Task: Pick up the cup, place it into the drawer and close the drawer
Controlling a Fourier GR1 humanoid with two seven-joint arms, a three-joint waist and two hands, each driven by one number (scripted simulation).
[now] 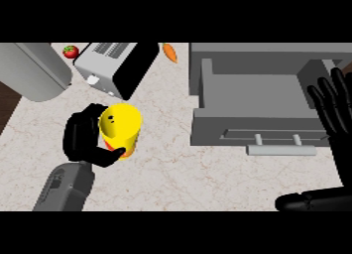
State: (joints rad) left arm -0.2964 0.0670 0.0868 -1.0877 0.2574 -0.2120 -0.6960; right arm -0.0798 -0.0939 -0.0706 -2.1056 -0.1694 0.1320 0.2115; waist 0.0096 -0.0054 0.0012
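Left hand (83, 136) curls round the yellow cup (120, 126); the open drawer (207, 94) seemingly holds nothing; right hand (343, 111) spread.

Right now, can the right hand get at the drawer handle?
Probably yes. The right hand is open beside the open drawer, and nothing lies between it and the handle.

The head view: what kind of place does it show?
Most likely a kitchen counter: a marbled countertop carries a toaster, with a tomato and a carrot nearby, and an open grey drawer.
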